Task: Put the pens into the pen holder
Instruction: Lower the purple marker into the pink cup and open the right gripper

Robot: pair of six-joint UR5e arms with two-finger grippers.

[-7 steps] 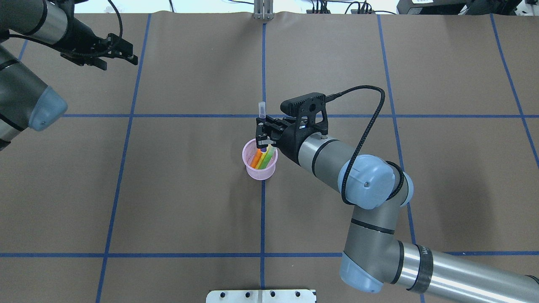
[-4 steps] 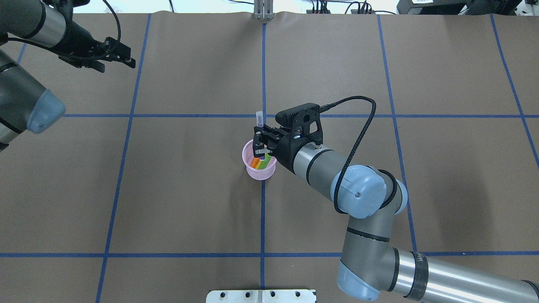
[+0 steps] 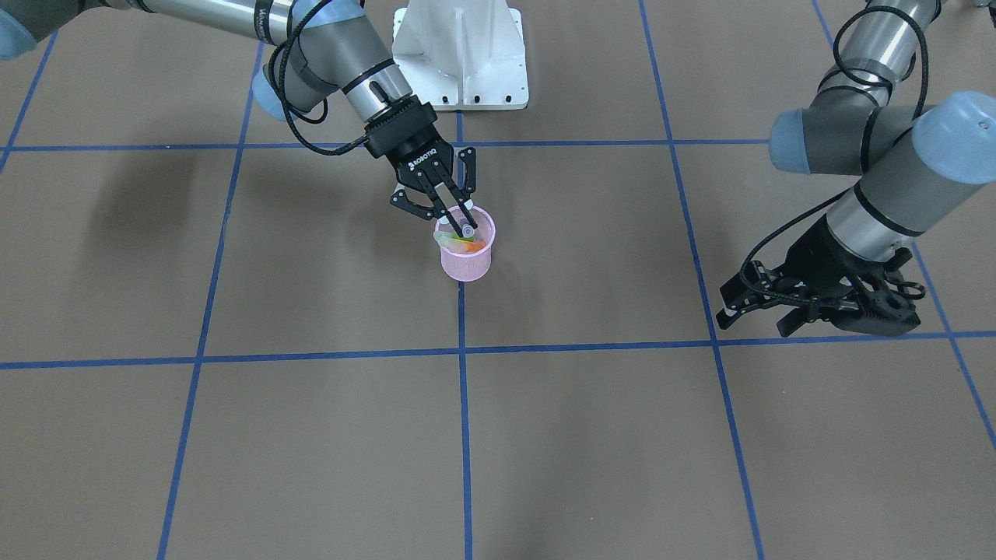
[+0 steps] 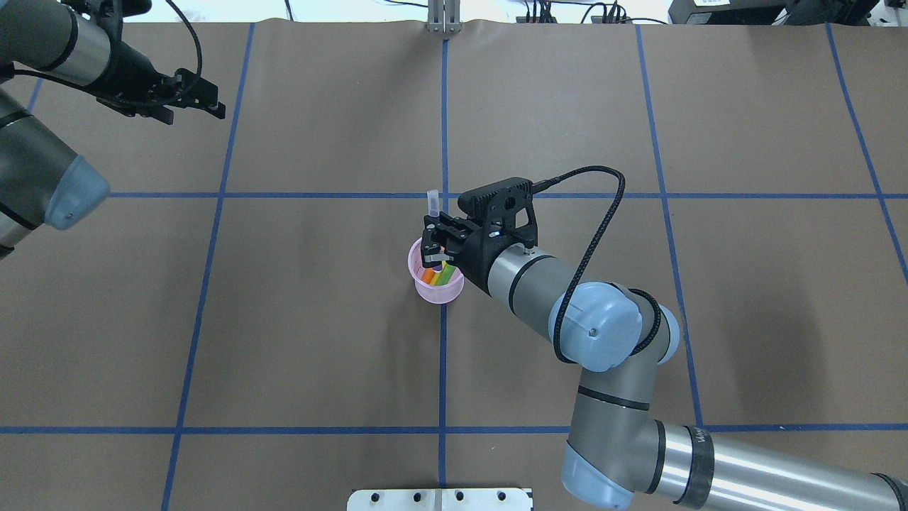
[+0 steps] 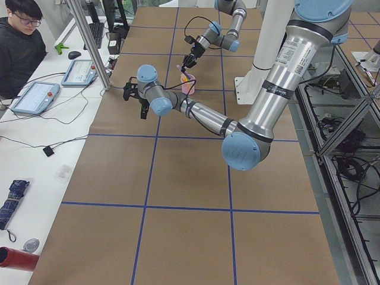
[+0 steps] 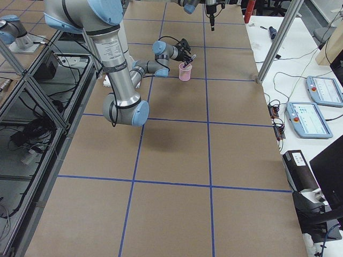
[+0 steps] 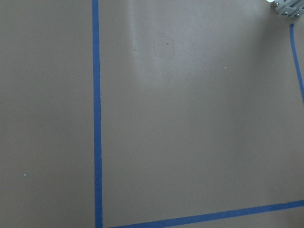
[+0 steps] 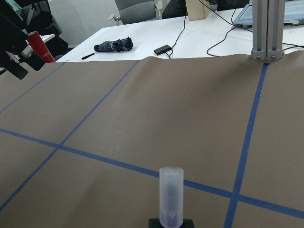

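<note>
Brown paper-covered table (image 4: 319,319) with blue tape grid (image 4: 442,369) — pink pen holder (image 4: 440,291) stands mid-table.

The table (image 4: 319,319) is covered in matt brown paper, faintly creased, crossed by smooth blue tape (image 4: 443,369). The holder (image 3: 465,264) is pink wire mesh; the pen's (image 8: 171,194) cap is frosted translucent plastic. The arms (image 4: 525,280) are satin grey metal with glossy pale-blue joint caps (image 4: 603,326); the left gripper (image 4: 213,103) and right gripper (image 3: 463,224) are matt black.
</note>
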